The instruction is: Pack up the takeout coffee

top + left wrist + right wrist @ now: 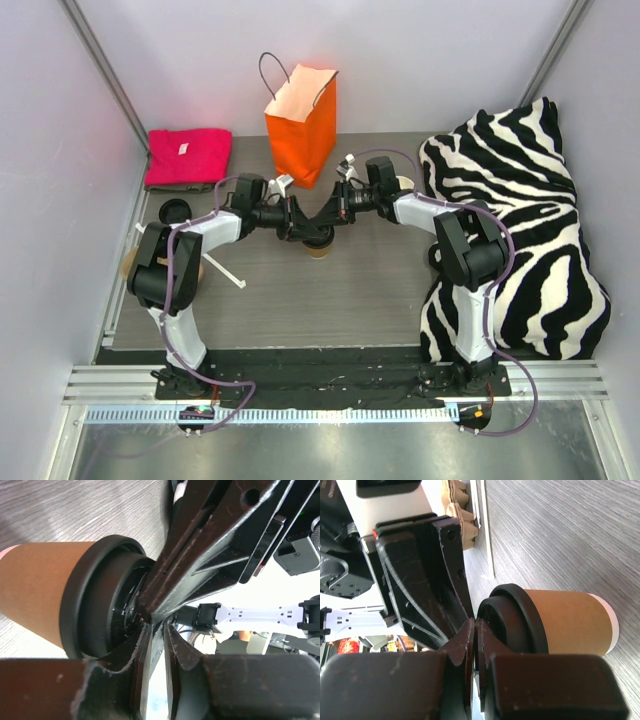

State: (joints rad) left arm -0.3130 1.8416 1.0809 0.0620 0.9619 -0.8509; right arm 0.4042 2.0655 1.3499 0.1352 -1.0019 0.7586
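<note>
Seen from above, the left gripper (303,234) and right gripper (327,228) cover the takeout coffee (319,250), leaving only a brown sliver at its 6 o'clock side. Toward 9 o'clock, the left arm (165,265) hides most of the cardboard tray (128,264). Toward 2 o'clock, a pale cup (405,183) peeps from behind the right arm (465,245), too small to make out. In the left wrist view the coffee's base runs off the 9 o'clock edge. In both wrist views, it cannot be told whether the tips pinch any of the lid (520,615).
</note>
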